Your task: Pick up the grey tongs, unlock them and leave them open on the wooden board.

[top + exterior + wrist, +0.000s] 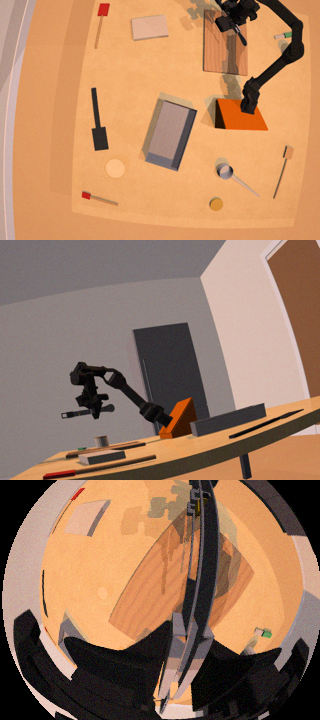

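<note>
The grey tongs (242, 38) (107, 408) (209, 555) hang in the air, roughly level, high over the wooden board (214, 62) (139, 444) (145, 600). My gripper (234, 26) (96, 413) (178, 626) points down and is shut on them, nearer the tips than the hinge end. The hinge end with its wire loop is at the left in the exterior view, the rounded tips at the right. The two arms lie close together. The hinge end runs out past the top edge of the top view. The roasting tin (189, 129) (227, 420) is empty.
A pale block (149, 27) (103, 457) (86, 517) lies beside the board. A green-handled tool (287, 34) (82, 448) (266, 633) and a cylinder (101, 441) are on its other side. An orange wedge (237, 118) (178, 418) stands at the arm's base.
</note>
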`<state>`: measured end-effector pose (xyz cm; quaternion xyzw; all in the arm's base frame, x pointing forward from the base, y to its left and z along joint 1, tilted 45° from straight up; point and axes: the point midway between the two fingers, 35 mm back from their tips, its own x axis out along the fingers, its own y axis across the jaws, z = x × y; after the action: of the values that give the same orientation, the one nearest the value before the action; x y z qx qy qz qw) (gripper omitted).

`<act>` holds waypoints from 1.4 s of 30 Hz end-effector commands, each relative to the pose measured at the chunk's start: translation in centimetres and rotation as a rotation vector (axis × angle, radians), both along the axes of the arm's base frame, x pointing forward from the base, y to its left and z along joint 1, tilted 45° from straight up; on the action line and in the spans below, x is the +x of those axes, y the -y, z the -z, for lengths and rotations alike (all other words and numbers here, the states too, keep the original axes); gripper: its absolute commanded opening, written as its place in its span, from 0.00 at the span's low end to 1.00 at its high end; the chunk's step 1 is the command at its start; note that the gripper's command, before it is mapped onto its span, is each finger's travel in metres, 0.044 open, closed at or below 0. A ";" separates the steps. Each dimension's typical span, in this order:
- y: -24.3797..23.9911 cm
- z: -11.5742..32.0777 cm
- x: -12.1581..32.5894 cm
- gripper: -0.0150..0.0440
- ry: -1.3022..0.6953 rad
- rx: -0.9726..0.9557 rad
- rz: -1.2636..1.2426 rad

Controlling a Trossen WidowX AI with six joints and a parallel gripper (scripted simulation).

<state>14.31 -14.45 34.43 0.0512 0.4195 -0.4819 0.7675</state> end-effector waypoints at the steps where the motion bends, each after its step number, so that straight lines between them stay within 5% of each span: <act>1: 0.0 0.0 -0.1 0.00 0.001 -0.002 -0.006; 42: 0.6 1.8 0.2 0.00 0.466 -0.324 -0.241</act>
<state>14.63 -15.06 32.46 0.0057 0.1823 -0.4280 0.8852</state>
